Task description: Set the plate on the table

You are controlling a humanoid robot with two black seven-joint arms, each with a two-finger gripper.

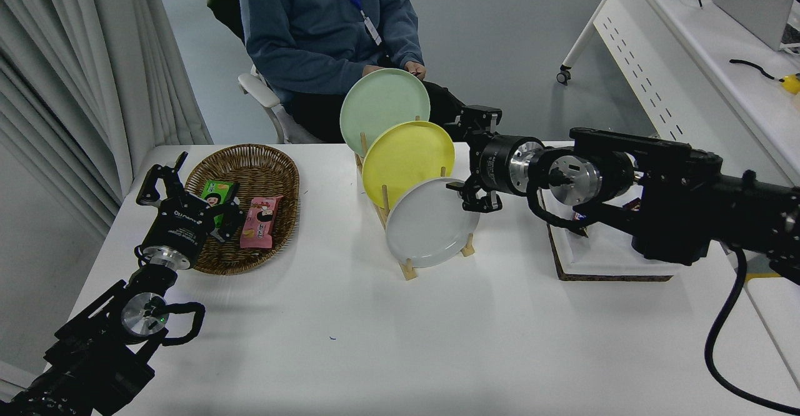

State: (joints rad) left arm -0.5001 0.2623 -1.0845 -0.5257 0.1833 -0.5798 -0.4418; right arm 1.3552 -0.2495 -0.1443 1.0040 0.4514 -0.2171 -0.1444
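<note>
The grey plate (430, 223) stands on edge in the front slot of a wooden rack (407, 265) near the middle of the white table (400, 335), leaning back against a yellow plate (407, 161), with a pale green plate (384, 105) behind that one; each plate covers the lower part of the one behind it, and most of the rack is hidden too, only its pegs and front feet showing. The right gripper (463, 153) reaches in from the right, its fingers spread wide, the lower one right at the grey plate's upper right rim and the upper one up by the yellow plate's edge; whether either actually touches a plate is hard to make out. The bulky right arm covers much of the white tray with a cork edge (584, 265), and of the candy bars in it only a sliver shows. The left gripper (164, 180) sits parked at the lower left, fingers apart, over the rim of a wicker basket (255, 161) holding two snack packs, partly blocking the green one. A person (325, 29) in a blue jacket sits at the far side, cut off by the top edge.
</note>
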